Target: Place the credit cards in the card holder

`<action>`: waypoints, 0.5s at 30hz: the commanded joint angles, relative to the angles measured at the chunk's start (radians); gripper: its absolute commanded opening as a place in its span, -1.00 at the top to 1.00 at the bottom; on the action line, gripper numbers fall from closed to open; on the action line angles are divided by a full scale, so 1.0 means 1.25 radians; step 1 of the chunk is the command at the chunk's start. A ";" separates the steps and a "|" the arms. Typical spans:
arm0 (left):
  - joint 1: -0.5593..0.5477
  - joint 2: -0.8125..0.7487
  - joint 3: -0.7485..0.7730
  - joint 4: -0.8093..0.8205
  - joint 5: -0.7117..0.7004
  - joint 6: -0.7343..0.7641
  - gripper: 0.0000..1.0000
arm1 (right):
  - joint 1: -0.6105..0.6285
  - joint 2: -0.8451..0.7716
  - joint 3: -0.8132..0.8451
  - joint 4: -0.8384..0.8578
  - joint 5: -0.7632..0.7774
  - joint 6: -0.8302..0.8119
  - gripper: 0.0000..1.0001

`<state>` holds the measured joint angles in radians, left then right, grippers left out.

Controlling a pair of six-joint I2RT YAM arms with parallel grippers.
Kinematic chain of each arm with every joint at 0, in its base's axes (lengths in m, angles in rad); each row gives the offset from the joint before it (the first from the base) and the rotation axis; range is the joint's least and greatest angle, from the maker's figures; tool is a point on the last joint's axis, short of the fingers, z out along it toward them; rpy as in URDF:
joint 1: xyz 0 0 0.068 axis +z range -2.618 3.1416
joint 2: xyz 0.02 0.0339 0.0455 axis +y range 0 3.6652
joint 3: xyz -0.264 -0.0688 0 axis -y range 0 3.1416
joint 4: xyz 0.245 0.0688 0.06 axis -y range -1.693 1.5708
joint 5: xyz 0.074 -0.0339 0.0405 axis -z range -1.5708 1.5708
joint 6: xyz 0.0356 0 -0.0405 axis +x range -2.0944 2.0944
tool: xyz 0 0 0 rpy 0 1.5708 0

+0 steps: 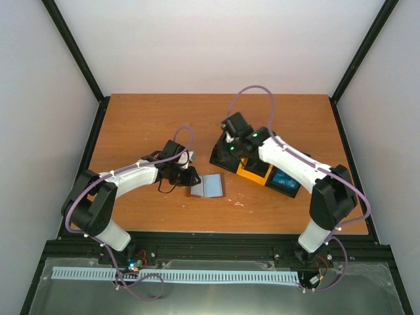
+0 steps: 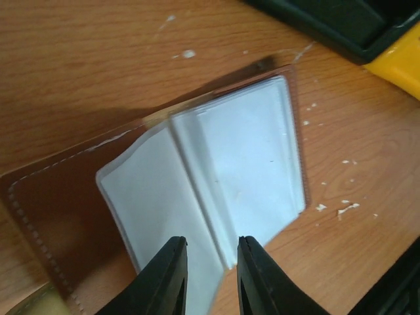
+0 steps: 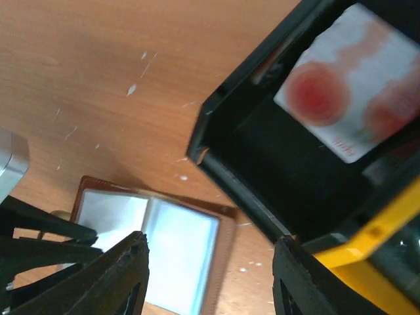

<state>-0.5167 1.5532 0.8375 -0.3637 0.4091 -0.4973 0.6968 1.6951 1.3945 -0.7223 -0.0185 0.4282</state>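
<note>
Card holder (image 1: 208, 186) lies open on wooden table (image 1: 151, 125), pale sleeves up, just left of black-yellow tray (image 1: 252, 172). Left gripper (image 2: 211, 241) above it, narrowly parted, clamping nothing (sleeve fold shows between). Right gripper (image 3: 211, 239) gapes wide, empty, by tray's black corner. Blue credit card (image 1: 286, 178) in tray. White-flecked tabletop, white walls, black frame.

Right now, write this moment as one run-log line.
left gripper: open at card holder | right gripper: open above tray | card holder: lying open
</note>
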 commanded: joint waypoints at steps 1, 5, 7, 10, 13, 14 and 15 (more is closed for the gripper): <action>0.007 0.002 0.027 0.026 0.062 0.058 0.55 | -0.083 -0.049 0.012 -0.042 -0.058 -0.122 -0.04; 0.007 0.022 0.032 0.033 0.071 0.095 0.55 | -0.172 -0.060 0.021 -0.059 -0.090 -0.187 -0.04; 0.006 0.034 0.038 0.025 0.071 0.110 0.55 | -0.206 -0.053 0.031 -0.063 -0.118 -0.219 -0.04; 0.006 0.041 0.042 0.009 0.052 0.127 0.56 | -0.222 -0.025 0.064 -0.079 -0.122 -0.275 -0.04; 0.006 0.046 0.048 -0.007 0.028 0.136 0.57 | -0.224 0.018 0.102 -0.110 -0.096 -0.313 -0.03; 0.006 0.048 0.049 -0.010 0.024 0.136 0.57 | -0.225 0.029 0.108 -0.119 -0.083 -0.321 -0.02; 0.006 0.049 0.049 -0.012 0.020 0.136 0.57 | -0.226 0.037 0.109 -0.123 -0.074 -0.332 -0.02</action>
<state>-0.5167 1.6020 0.8539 -0.3588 0.4625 -0.3710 0.4145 1.6905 1.4929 -0.8223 -0.1352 0.1139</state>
